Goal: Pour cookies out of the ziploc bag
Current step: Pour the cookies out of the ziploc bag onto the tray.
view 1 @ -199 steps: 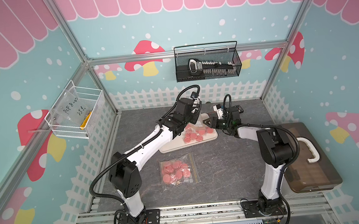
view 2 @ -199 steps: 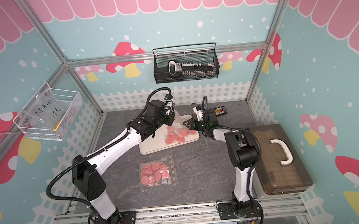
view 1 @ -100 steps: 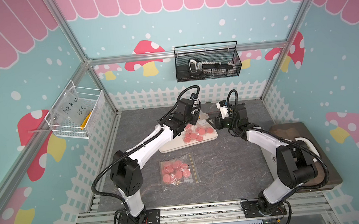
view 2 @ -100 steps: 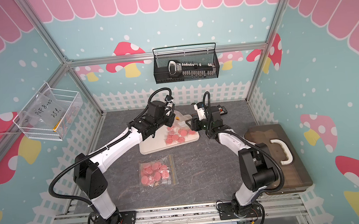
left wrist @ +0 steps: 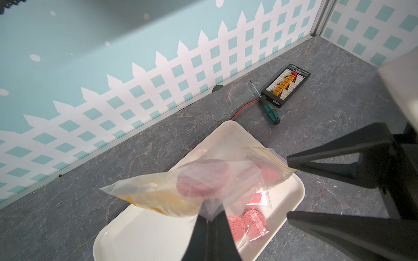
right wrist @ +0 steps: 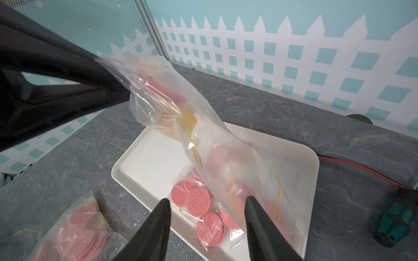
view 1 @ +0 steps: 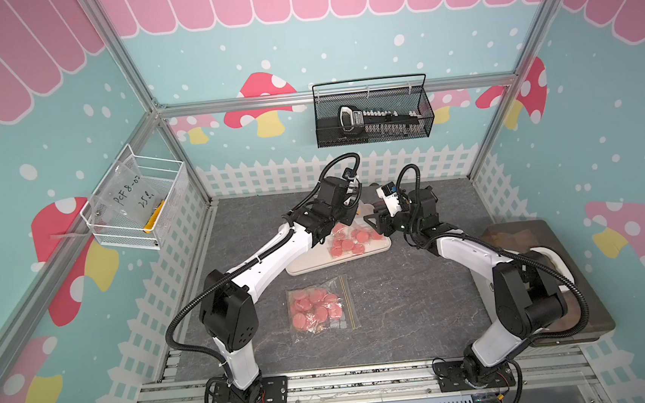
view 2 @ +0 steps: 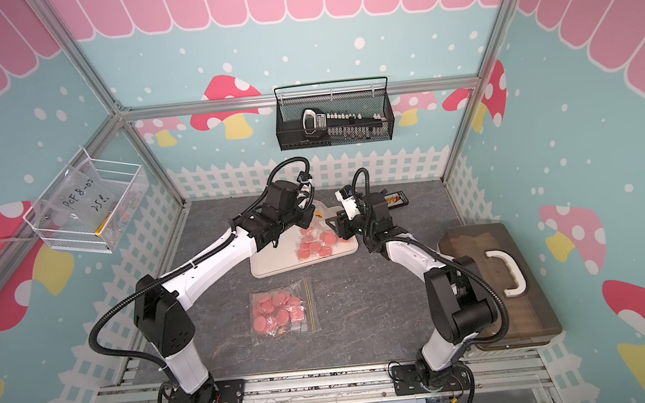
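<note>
Left gripper clamped on a corner of the ziploc bag, tilted above the white tray; right gripper jaws apart, one finger at the bag's zip edge. Cookies: several on the tray, a few inside the held bag; second bag of them lies flat at the tray's 6 o'clock. Handwritten "PCF 8-02" on a clear pouch in the white wire basket, on the wall at 9 o'clock.

Black handwriting on the clear bag in the white wire basket reads "PCF 8-02", with "25" and an unclear mark beneath. The embossing on the cookies and the print on the connector board cannot be read.
</note>
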`<state>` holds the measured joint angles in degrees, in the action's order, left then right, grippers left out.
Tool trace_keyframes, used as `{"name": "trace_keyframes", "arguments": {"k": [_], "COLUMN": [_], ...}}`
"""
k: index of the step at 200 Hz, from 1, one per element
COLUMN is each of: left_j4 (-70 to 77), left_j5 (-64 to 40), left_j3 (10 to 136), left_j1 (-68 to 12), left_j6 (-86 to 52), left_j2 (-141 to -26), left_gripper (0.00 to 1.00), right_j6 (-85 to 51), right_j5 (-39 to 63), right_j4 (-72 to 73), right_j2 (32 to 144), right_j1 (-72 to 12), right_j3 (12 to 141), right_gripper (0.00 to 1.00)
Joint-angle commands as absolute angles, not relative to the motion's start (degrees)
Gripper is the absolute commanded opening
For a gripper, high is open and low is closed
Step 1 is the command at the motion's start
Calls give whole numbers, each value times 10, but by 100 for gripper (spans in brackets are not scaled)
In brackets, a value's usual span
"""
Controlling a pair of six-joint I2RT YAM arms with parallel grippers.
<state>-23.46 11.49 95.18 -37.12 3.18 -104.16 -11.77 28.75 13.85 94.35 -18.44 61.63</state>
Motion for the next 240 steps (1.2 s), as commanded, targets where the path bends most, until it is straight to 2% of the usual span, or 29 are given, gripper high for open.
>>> {"name": "trace_keyframes", "arguments": {"k": [1,154,194,226,240], "left_j4": [-249,-263,-266,-271,-273], "left_j5": [108,114,121,126,133], "left_j3": [971,988,989,990,990], "left_j1": [-367,-367,-367,-367,-367], "left_j6": [30,40,39,40,40], "left_j2": [-1042,-1047,-1046,-1045,-1045], "left_gripper": [0,0,0,0,2], "right_j6": [-91,-105,-107,-108,-108], "right_j5": [316,362,365,369,371], "right_j4": [169,186,185,183,183], "right_j2": [968,1025,1027,1034,1035], "right_j1": [-188,-194,-197,-199,-200], "right_j3": [646,704,707,711,712], "right_gripper": [50,33,22,6,3]}}
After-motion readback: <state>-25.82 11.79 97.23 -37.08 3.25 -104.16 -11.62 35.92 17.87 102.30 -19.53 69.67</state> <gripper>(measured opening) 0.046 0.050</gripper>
